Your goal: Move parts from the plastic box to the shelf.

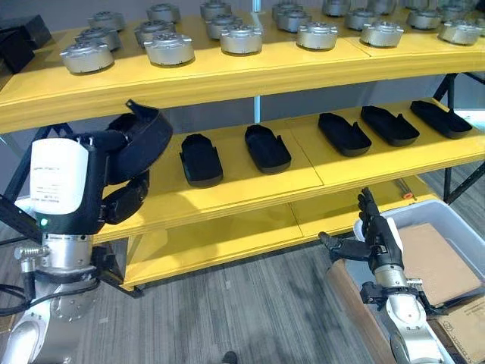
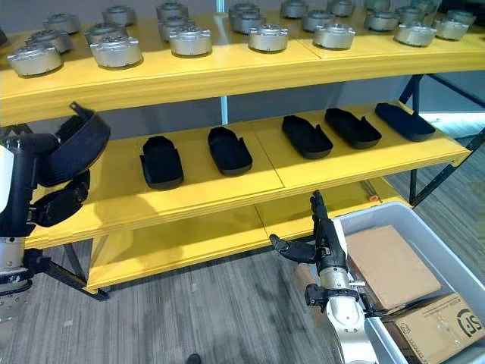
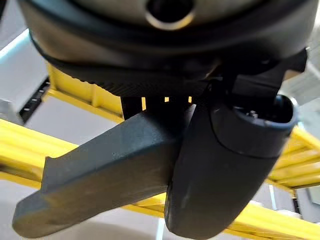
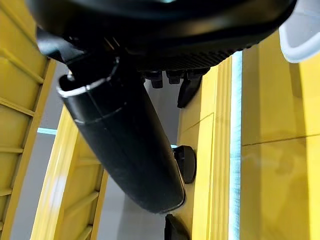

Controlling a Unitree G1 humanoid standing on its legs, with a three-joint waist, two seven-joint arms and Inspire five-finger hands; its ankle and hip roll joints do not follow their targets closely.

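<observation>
Black part (image 1: 144,140) clamped in left robot hand (image 1: 125,199), raised at middle shelf (image 1: 250,186) left end; may clip the edge (loose grip?). Right robot hand (image 1: 377,239) released, over plastic box (image 1: 455,220).

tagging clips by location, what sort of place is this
Probably a workshop or factory storeroom: a yellow shelf rack holds rows of identical metal parts and black moulded parts, with a grey plastic box on the floor.
</observation>
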